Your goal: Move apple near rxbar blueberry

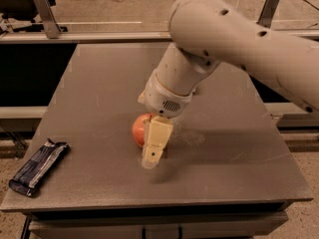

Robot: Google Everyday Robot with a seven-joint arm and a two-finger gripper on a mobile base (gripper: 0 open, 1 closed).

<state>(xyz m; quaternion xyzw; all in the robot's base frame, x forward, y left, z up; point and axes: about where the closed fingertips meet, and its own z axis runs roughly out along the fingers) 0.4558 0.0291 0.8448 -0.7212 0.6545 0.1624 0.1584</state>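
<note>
**One apple, one bar, one gripper on a single table**

There is one apple, one rxbar blueberry, one gripper and one table.

Taking the tabletop as the dial, the apple sits just off centre toward 9 o'clock, well away from every edge. The gripper is right at the apple, with its cream-coloured tip down at the tabletop and covering part of the fruit. Whether it is released, clenched or grasping the apple cannot be told from this view. The arm comes in from 2 o'clock and hangs over the far right part of the table.

The rxbar blueberry lies at 8 o'clock, well apart from the apple. It is close to the left edge, and its nearer end is almost at the front left corner. It is angled, with its far end pointing toward 1 o'clock. Bare tabletop runs between the bar and the apple, and more lies open from 3 to 6 o'clock.

The table is flat, matte grey-brown and faintly scuffed, with a pale smear just right of the apple. The apple is round, smooth and red-orange. The bar is long and flat in a dark blue glossy wrapper with crimped ends. The arm's shell is smooth off-white with small holes.
</note>
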